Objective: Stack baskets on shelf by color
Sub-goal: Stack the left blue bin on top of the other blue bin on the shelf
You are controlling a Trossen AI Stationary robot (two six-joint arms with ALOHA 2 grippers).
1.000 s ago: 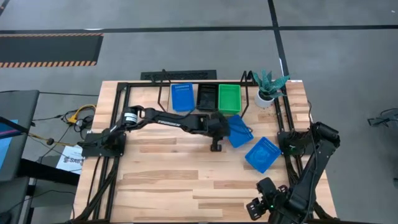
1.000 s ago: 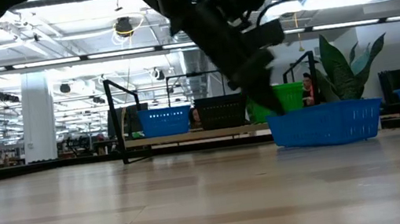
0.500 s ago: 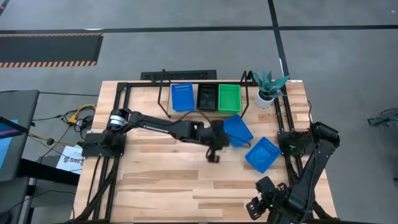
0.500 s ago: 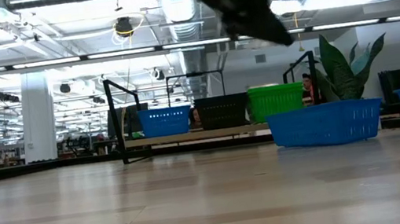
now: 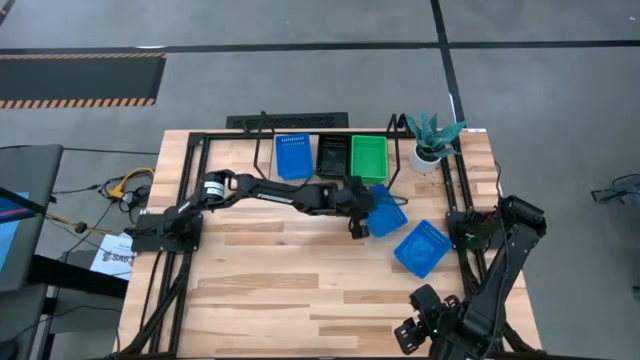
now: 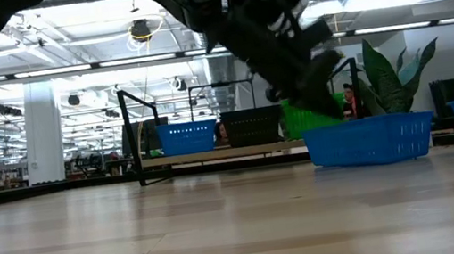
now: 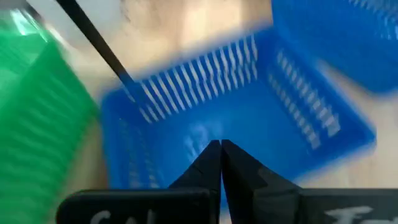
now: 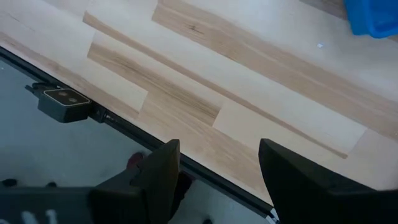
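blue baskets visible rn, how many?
3 separate spots. One on the shelf at its left end; one on the table under the left gripper, at; one nearer the right edge. The shelf one may be a stack hiding more.

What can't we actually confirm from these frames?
- How many baskets are in each stack on the shelf: high view looks straight down; low view too small.
- Whether the left gripper touches the blue basket: left wrist view blurred.
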